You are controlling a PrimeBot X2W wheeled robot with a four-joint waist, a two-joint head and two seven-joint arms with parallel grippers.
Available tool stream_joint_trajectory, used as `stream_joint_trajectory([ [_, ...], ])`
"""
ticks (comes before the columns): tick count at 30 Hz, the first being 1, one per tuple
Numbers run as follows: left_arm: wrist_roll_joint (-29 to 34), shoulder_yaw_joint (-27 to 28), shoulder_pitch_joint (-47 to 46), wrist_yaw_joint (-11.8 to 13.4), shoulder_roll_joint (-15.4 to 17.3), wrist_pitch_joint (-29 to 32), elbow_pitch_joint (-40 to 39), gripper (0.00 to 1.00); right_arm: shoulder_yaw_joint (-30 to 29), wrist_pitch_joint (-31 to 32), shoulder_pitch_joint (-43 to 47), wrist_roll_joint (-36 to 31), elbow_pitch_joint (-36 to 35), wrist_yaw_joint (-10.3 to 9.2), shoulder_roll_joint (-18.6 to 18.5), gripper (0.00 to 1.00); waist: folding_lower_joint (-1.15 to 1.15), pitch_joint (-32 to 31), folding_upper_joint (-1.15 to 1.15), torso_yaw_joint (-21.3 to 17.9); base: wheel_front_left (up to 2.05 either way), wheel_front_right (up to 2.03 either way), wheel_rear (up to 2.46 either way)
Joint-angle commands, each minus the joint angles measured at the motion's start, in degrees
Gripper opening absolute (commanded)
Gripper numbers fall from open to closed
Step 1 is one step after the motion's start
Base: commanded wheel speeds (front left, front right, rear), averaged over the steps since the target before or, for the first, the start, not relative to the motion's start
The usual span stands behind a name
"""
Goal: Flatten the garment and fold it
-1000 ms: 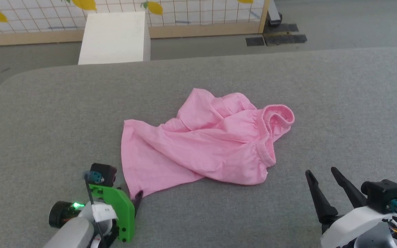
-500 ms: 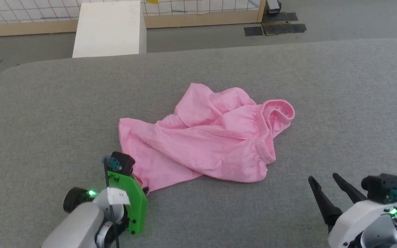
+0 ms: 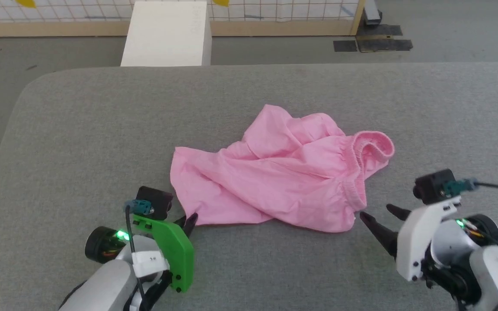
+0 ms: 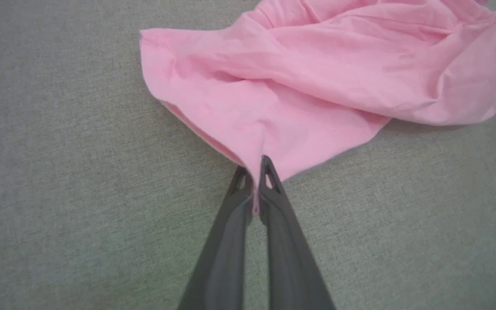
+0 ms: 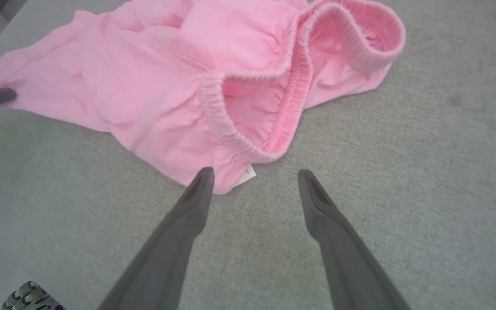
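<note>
Pink garment (image 3: 283, 181) lay crumpled on the grey pad (image 3: 80, 129). The left gripper (image 4: 254, 172) had just clamped its near-left hem corner. The right gripper (image 5: 255, 172), jaws spread wide, had moved up beside its waistband (image 5: 291, 86), so flattening could likely begin.

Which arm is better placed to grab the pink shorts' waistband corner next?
Right. The right gripper is open just short of the waistband; the left gripper is busy, shut on the pink shorts.

the garment (image 3: 283, 172), pink and wrinkled, lies crumpled on the grey surface, its gathered waistband gaping open.
</note>
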Motion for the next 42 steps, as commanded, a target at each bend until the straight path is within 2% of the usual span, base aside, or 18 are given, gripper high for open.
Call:
stream_joint_trajectory([
  [1, 0.4, 0.0, 0.5, 0.4, 0.4, 0.1, -1.0, 0.0, 0.9, 0.6, -2.1, 0.5, 1.5, -0.08, -0.6, 1.0, 0.0, 0.8, 0.43, 0.8, 0.0, 0.0, 0.0],
  [15, 0.6, 0.0, -0.4, 1.0, 0.5, -0.4, -4.1, 0.0, 11.7, 4.0, -13.3, 5.4, 16.0, -0.08, -2.2, 1.0, 0.0, 5.2, 0.43, 2.6, 0.0, 0.0, 0.0],
  [16, 0.5, 0.2, -0.4, 1.1, 0.5, -0.5, -3.9, 0.0, 12.6, 4.5, -13.6, 6.1, 17.1, -0.08, -2.2, 0.54, 0.0, 5.5, 0.43, 2.7, 0.0, 0.0, 0.0],
  [17, 0.3, 0.3, -0.3, 1.1, 0.4, -0.7, -3.8, 0.0, 13.5, 5.0, -13.7, 6.6, 17.9, -0.08, -2.3, 0.31, 0.0, 5.7, 0.43, 2.8, 0.0, 0.0, 0.0],
  [18, 0.2, 0.4, -0.2, 1.2, 0.4, -0.9, -3.7, 0.0, 14.5, 5.5, -13.7, 7.5, 18.8, -0.08, -2.3, 0.0, 0.0, 5.9, 0.43, 2.8, 0.0, 0.0, 0.0],
  [23, -0.4, 0.9, 0.5, 1.4, 0.5, -1.9, -3.2, 0.0, 17.2, 5.7, -13.7, 10.6, 20.6, -0.08, -2.7, 0.0, 0.0, 6.1, 0.43, 2.9, 0.0, 0.0, 0.0],
  [29, -1.0, 2.4, 1.5, 1.8, 1.4, -3.7, -3.9, 0.0, 17.2, 0.7, -13.7, 12.7, 17.9, -0.08, -4.5, 0.0, 0.0, 3.7, 0.43, 2.4, 0.0, 0.0, 0.0],
  [35, 0.1, 4.5, 0.8, 2.8, 4.8, -4.1, -9.0, 0.0, 13.4, -2.8, -13.4, 11.5, 10.3, -0.08, -7.4, 0.0, 0.0, -0.3, 0.43, 1.1, 0.0, 0.0, 0.0],
  [42, 1.3, 7.6, -5.3, 3.3, 8.8, -1.5, -15.0, 0.0, 7.3, 0.4, -15.7, 9.8, 3.8, -0.08, -8.2, 0.0, 0.0, -3.9, 0.43, 0.0, 0.0, 0.0, 0.0],
])
